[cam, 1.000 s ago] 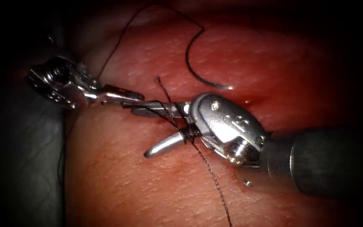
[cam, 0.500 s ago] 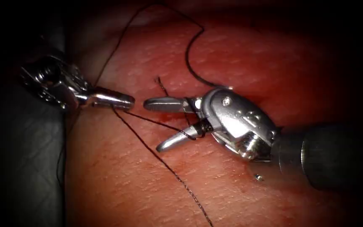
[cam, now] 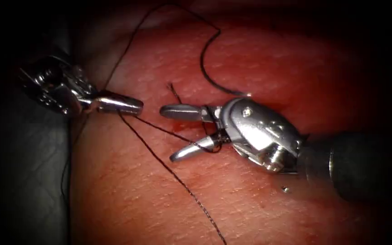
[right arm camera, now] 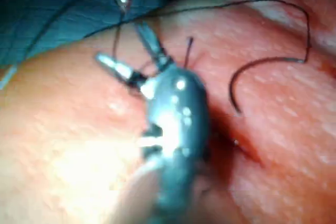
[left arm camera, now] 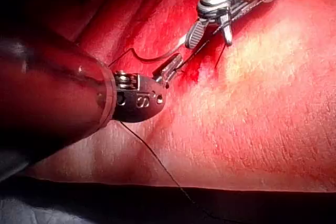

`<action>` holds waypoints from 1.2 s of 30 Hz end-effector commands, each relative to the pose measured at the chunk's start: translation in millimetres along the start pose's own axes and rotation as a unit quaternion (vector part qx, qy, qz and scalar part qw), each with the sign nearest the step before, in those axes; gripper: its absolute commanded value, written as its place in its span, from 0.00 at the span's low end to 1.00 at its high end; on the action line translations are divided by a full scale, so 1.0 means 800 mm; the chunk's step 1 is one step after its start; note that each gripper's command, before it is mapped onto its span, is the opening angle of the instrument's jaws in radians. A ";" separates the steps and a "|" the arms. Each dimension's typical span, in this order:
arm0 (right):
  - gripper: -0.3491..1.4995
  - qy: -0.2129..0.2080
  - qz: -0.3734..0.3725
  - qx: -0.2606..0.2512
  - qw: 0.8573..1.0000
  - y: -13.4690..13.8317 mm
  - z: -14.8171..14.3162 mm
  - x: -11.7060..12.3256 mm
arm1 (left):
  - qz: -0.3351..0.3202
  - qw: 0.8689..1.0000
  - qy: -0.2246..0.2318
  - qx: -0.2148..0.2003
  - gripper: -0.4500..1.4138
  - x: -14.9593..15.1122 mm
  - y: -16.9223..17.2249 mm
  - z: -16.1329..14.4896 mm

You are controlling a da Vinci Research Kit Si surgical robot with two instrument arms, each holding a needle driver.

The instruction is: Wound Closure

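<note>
left pincer (cam: 130,105) pressed together on the thread (cam: 169,169) left of the cut (cam: 178,127); right pincer (cam: 180,134) spread, holding nothing, straddling the cut. needle (cam: 209,72) free on the tissue (cam: 259,59) beyond the cut, not embedded. likely light, stiff, slippery: grasp mid-curve; thread limp, thin.

The tissue (cam: 169,199) carries the scene, resting on a dark cloth (cam: 28,181) at its left edge. The curved needle (cam: 212,68) lies free on the tissue toward its far edge. Thread (cam: 173,174) trails across the tissue to its near edge.
</note>
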 end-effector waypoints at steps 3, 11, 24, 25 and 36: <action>0.50 -0.033 0.004 0.002 0.999 -0.0005 0.0007 -0.0025 | -0.006 1.000 -0.001 0.001 0.00 -0.0002 -0.0002 0.0012; 0.52 -0.040 0.015 0.018 0.999 -0.0016 0.0009 -0.0030 | 0.013 1.000 -0.005 0.018 0.00 -0.0010 -0.0008 0.0020; 0.36 -0.045 0.036 0.059 0.997 -0.0029 0.0015 -0.0033 | 0.025 0.998 0.006 0.064 0.00 -0.0026 -0.0010 0.0028; 0.36 -0.045 0.039 0.060 0.996 -0.0029 0.0015 -0.0033 | 0.025 0.997 0.007 0.069 0.00 -0.0027 -0.0010 0.0030; 0.36 0.014 0.049 0.064 0.997 -0.0023 0.0016 -0.0021 | 0.038 0.997 0.015 0.069 0.00 -0.0042 0.0007 0.0036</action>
